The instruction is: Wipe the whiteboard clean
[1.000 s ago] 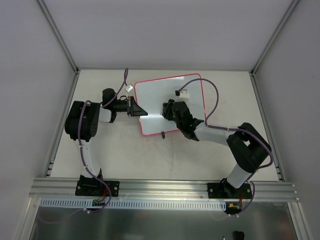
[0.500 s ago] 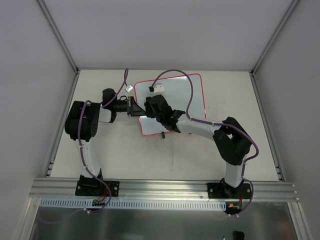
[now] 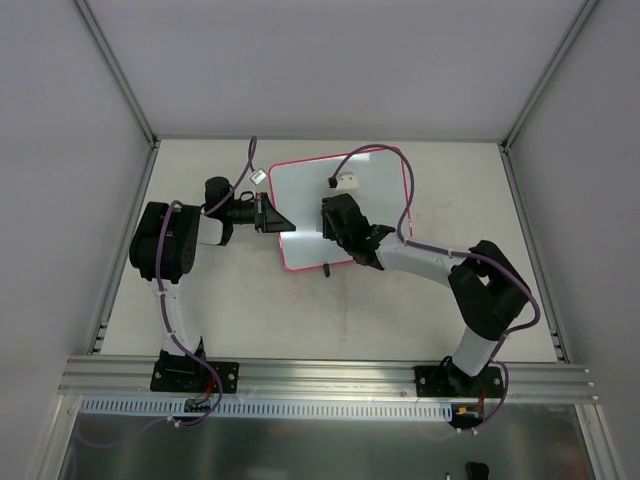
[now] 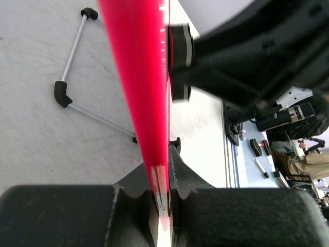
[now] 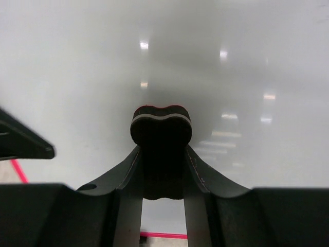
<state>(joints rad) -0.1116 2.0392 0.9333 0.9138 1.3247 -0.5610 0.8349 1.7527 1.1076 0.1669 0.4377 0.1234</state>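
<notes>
Two grippers meet at one board [image 3: 380,190], which lies slightly skewed on the table [image 3: 250,320] in the upper centre of the top view. The left gripper [image 3: 270,222] is clamped on the board's left edge. In the left wrist view its fingers [image 4: 61,216] pinch the red frame [image 4: 136,77] between them. The right gripper [image 3: 333,212] sits over the middle of the board, closed on a dark eraser [image 5: 161,128] whose end is at the glossy white surface.

Grey walls [image 3: 320,60], beige tbl [image 3: 250,310].
</notes>
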